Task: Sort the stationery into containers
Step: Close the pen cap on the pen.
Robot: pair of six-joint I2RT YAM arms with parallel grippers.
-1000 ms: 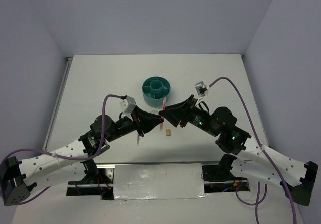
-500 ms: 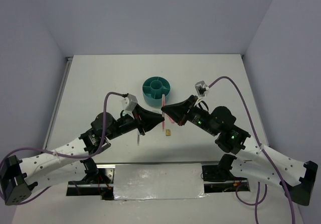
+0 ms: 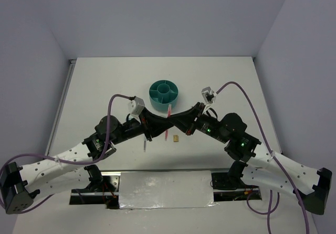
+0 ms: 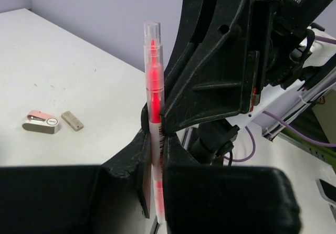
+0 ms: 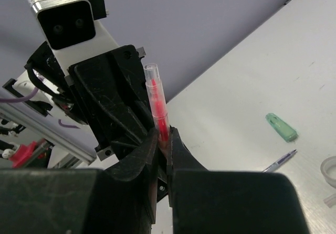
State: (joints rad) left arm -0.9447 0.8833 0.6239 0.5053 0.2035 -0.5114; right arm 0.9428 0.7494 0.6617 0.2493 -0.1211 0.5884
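Mid-handover, by the look. Clamped upright at centre of the top view: pink-red pen point(image 3: 169, 119), pinched low on the barrel by left gripper point(image 4: 155, 158) and just higher by right gripper point(image 5: 160, 139), both nearly closed on it. Sits just below teal organiser point(image 3: 157, 104), not over it. Risks:
- tugging before one side lets go: bends or flicks pen
- releasing both: drops short onto table point(image 3: 105, 87)
- crowded fingertips: likely to clash
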